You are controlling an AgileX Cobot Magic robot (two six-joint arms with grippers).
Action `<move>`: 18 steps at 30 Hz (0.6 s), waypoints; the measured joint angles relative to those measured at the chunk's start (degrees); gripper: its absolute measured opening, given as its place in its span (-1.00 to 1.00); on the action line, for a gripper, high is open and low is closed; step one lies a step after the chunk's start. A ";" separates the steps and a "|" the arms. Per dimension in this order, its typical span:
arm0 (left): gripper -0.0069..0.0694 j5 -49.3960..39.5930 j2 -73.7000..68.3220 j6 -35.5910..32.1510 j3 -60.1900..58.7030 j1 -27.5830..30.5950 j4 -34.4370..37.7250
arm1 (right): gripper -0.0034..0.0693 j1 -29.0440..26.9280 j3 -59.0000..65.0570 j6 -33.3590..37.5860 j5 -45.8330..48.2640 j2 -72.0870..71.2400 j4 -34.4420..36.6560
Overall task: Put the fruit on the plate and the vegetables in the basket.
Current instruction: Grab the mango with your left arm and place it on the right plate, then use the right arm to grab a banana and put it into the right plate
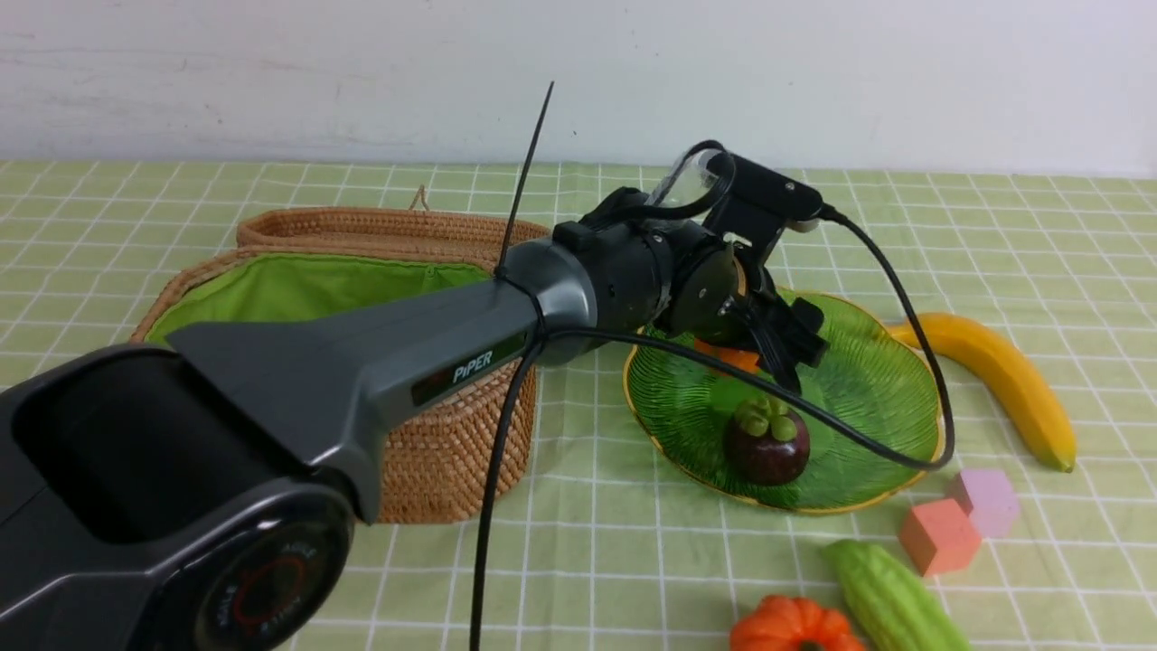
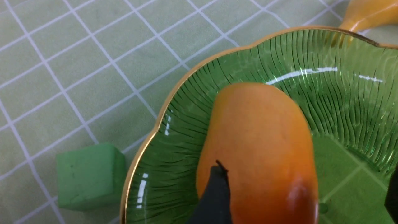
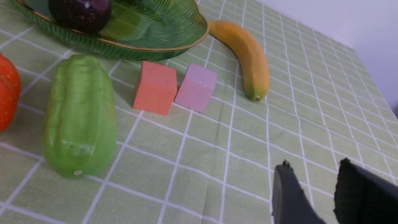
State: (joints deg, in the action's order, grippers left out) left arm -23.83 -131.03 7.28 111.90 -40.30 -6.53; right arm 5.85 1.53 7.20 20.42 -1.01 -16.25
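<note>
Orange mango (image 2: 258,149) lay on the plate (image 2: 342,102) between the spread left jaws, seemingly set there because it was fruit, with the mangosteen (image 1: 766,448) near them, while the right jaws, parted and empty, hung above the surface (image 3: 217,161), the banana (image 3: 245,53) and gourd (image 3: 79,115) well ahead.

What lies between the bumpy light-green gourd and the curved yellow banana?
Two small foam cubes, a salmon-orange cube and a pink cube, side by side; clearest in the right wrist view.
</note>
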 joint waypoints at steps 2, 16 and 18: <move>0.91 -2.05 0.12 0.00 0.00 0.00 -0.27 | -0.25 0.00 0.00 0.00 0.00 0.00 0.00; -0.59 -26.38 21.36 1.00 -0.06 4.97 1.02 | -0.25 0.00 0.00 0.00 0.00 0.00 0.00; -0.79 -30.87 24.63 1.04 -0.13 7.35 2.81 | -0.25 0.00 0.00 0.00 0.00 0.00 0.00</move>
State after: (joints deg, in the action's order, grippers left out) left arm -54.70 -106.40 8.32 111.77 -32.95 -3.73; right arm 5.85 1.53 7.20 20.42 -1.01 -16.25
